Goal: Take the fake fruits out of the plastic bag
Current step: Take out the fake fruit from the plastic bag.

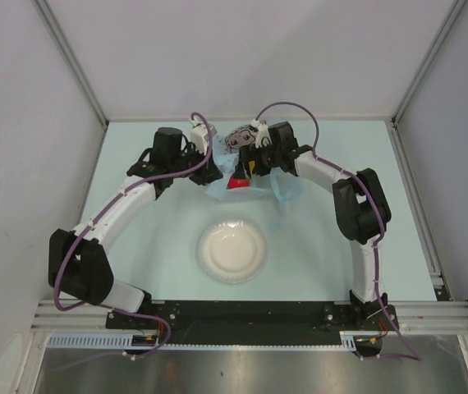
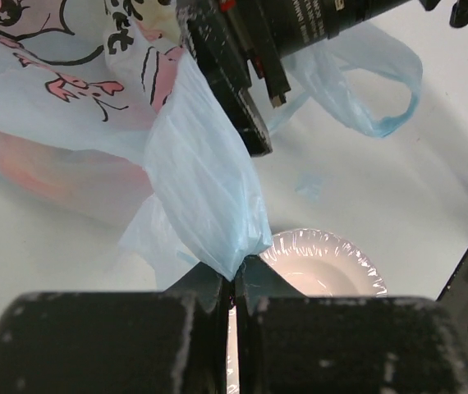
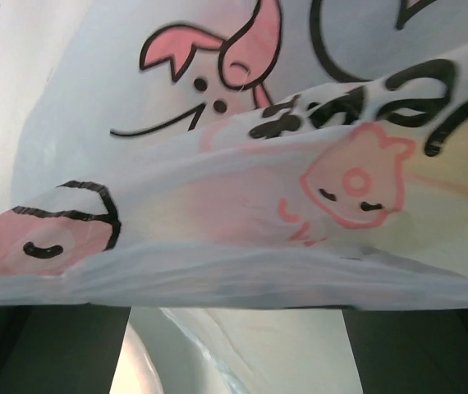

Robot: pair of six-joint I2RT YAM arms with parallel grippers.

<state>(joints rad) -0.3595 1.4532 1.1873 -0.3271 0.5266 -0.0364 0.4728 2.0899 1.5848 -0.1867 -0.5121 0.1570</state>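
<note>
Right in front of the left wrist camera, the left claw [image 2: 234, 287] has its two matte black, scuffed fingers pressed together on a pinched fold of the bag [image 2: 201, 180]. The fold rises from the fingertips as a taut, pleated wedge of thin plastic.

The bag is a crinkly, see-through light-blue film, printed with pink cartoon shapes outlined in black and with heavy dark lettering. It lies bunched on the far middle of the pale blue-green table [image 1: 135, 246], between the two claws. One handle loop [image 2: 382, 98] trails loose on the tabletop to the right. A soft reddish-orange patch glows through the film at the left of that view; which fruit it is cannot be told.

From above, a glossy red fruit [image 1: 236, 182] shows at the bag's near edge, just beside the fingers of both arms. Whether it is still inside the film or lying at the mouth cannot be told.

The right claw [image 1: 253, 168] reaches down into the crumpled top of the bag. Its own camera shows its dark fingers set wide apart at the bottom corners, open, with the printed film draped across above them and nothing clamped.

A round white plate [image 1: 232, 250] with a fluted, shiny rim sits on the table nearer the arm bases, apart from the bag.
</note>
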